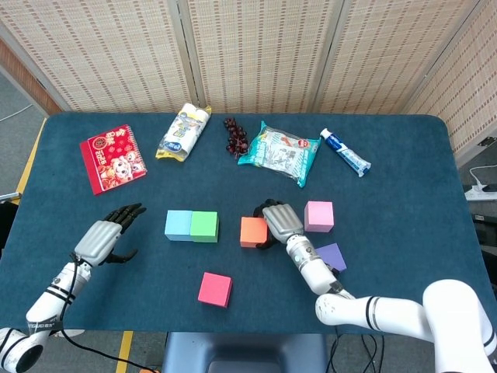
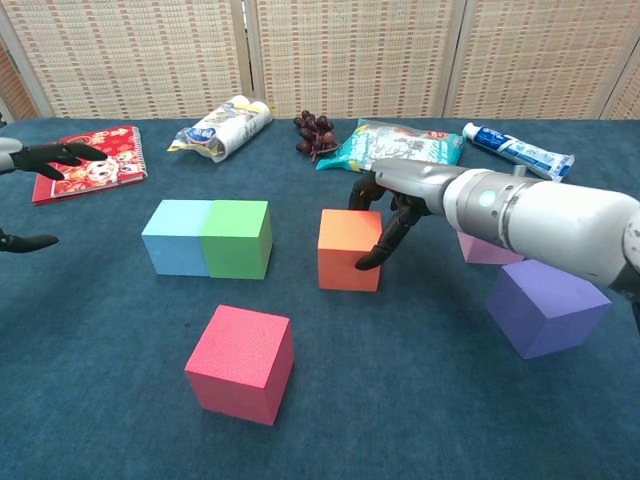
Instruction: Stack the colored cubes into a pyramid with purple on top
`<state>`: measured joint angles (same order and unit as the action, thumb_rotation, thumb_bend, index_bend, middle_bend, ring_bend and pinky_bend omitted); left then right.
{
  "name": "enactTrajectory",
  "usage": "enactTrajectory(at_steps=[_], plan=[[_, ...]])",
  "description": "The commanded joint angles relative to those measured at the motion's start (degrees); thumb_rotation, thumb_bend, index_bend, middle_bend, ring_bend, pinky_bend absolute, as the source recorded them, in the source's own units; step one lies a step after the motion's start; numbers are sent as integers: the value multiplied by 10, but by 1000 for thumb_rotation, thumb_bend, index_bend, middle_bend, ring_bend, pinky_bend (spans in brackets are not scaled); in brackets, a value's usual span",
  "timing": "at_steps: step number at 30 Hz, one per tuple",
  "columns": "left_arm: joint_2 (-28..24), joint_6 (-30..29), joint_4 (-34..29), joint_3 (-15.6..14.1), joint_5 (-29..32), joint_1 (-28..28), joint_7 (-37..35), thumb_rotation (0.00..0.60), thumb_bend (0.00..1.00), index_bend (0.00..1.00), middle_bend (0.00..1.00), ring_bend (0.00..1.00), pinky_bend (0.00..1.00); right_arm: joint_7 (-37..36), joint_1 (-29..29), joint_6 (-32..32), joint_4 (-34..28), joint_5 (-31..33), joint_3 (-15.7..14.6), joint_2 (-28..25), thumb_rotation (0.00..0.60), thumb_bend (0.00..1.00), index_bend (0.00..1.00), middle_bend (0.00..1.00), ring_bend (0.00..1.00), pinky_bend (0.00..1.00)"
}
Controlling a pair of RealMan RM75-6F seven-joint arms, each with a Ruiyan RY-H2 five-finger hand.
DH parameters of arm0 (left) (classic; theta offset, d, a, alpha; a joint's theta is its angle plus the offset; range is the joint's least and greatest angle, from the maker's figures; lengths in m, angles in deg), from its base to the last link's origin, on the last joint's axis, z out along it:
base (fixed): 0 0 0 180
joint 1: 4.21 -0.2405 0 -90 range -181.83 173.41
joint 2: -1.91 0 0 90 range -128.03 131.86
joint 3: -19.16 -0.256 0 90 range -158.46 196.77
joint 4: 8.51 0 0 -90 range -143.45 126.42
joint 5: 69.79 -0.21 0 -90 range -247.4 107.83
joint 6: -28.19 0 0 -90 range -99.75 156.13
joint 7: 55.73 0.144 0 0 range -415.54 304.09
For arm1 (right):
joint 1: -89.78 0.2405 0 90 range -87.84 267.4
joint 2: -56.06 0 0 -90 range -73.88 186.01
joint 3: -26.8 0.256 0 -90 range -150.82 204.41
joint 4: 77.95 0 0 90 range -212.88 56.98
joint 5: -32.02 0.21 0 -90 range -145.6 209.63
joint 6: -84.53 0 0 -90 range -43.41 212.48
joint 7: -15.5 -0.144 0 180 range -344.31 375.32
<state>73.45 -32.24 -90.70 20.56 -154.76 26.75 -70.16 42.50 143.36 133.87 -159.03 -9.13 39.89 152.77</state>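
Fingers (image 2: 385, 243) of the right hand (image 1: 281, 223) clasp the orange cube (image 2: 349, 249); the purple cube (image 2: 545, 307) lies to their right. Left hand (image 1: 106, 237) fingers spread, released, above the desk (image 1: 404, 256).

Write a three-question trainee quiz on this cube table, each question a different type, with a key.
1. True or false: the blue cube and the green cube sit touching side by side.
2. Multiple choice: which cube does the right hand touch? A) the red cube B) the orange cube C) the purple cube
3. Fill in: the left hand holds ____.

Key
1. True.
2. B: the fingers rest against the orange cube's right side.
3. Nothing: its fingers are apart above the table, left of the blue cube.
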Motion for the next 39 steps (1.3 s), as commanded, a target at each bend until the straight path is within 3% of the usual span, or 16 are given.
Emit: enactTrajectory(at_steps=[1,9,18,39], plan=[[0,-3,1,0,-1,-2,-4,600,344,0,0,0,128,-4,4,4,9,-4,4,9,600,208,566,432,301,354],[-4,-8,-1,-1,-6,-5,-7,600,343,0,0,0,127,-26,18,-7,17,-16,24,13,600,216,580,433,310,357],[-6,-8,-3,-2,-7,-6,-6,600,342,0,0,0,127,-15,54,-35,48,23,39,35,600,216,569,433,310,357],[-1,-5,6,-2,-9,-6,-14,600,344,0,0,0,127,11,99,-37,94,69,40,69,600,216,550,433,310,357]])
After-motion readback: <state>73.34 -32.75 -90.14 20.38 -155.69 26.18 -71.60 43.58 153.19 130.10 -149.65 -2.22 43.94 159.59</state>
